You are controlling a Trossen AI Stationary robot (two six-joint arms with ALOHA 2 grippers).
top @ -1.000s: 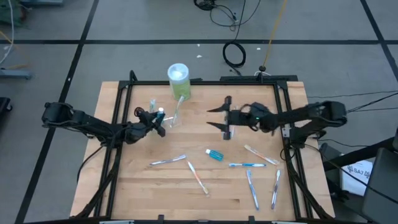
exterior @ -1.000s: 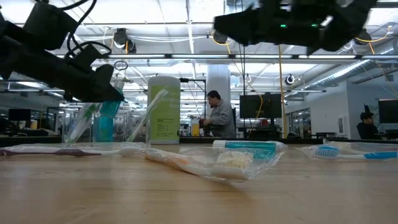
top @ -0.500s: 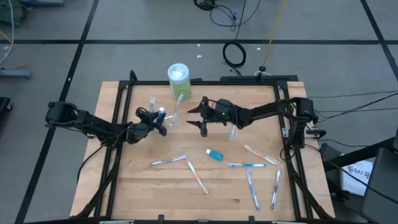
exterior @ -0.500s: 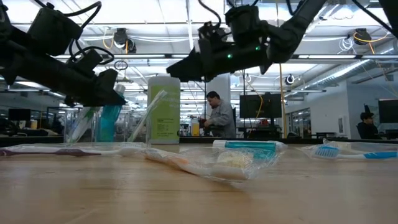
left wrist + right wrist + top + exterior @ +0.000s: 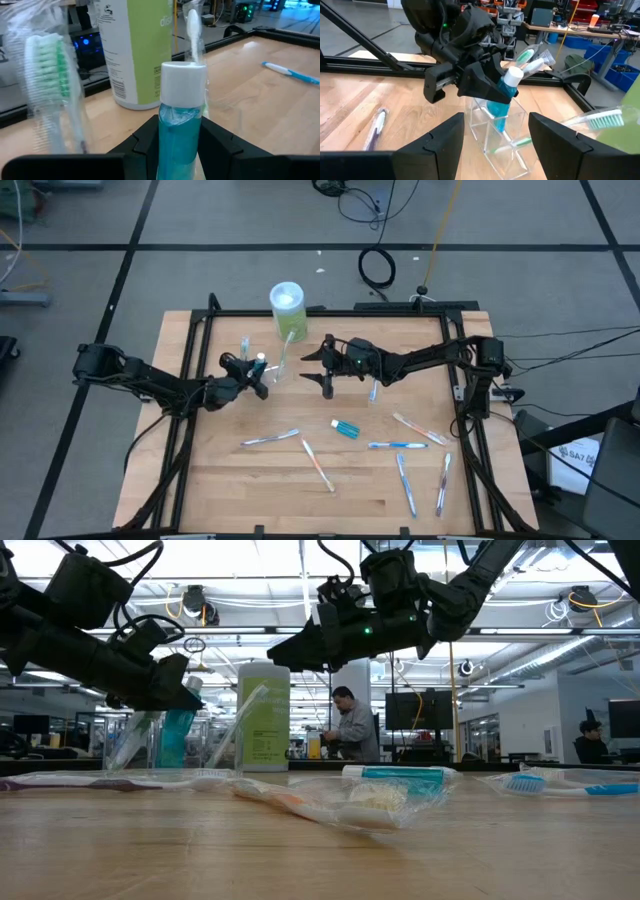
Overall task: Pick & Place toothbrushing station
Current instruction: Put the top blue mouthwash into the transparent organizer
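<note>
**Left hand holds a blue tube at the clear cup while the right hand hangs open beside it**

The left hand (image 5: 252, 376) is closed on a small blue white-capped tube (image 5: 179, 120), gripping its body with the cap sticking out beyond the fingers. It holds the tube at the clear plastic cup (image 5: 501, 131), which stands on the far left part of the wooden surface (image 5: 220, 480), just in front of the green container (image 5: 287, 311). Wrapped toothbrushes (image 5: 532, 59) already lean in the cup, one with green bristles, and the tube's lower end reaches into the cup's open top.

The right hand (image 5: 327, 366) hangs above the surface just right of the cup, its fingers spread wide and holding nothing.

Other pieces lie loose on the surface: a second blue tube (image 5: 345, 428) near the middle, a pale toothbrush (image 5: 269, 439) and an orange one (image 5: 317, 465) to its left and nearer, a blue toothbrush (image 5: 398, 445) to its right, and further toothbrushes (image 5: 406, 484) at the near right. Beyond the surface, a person (image 5: 350, 727) stands in the room.
</note>
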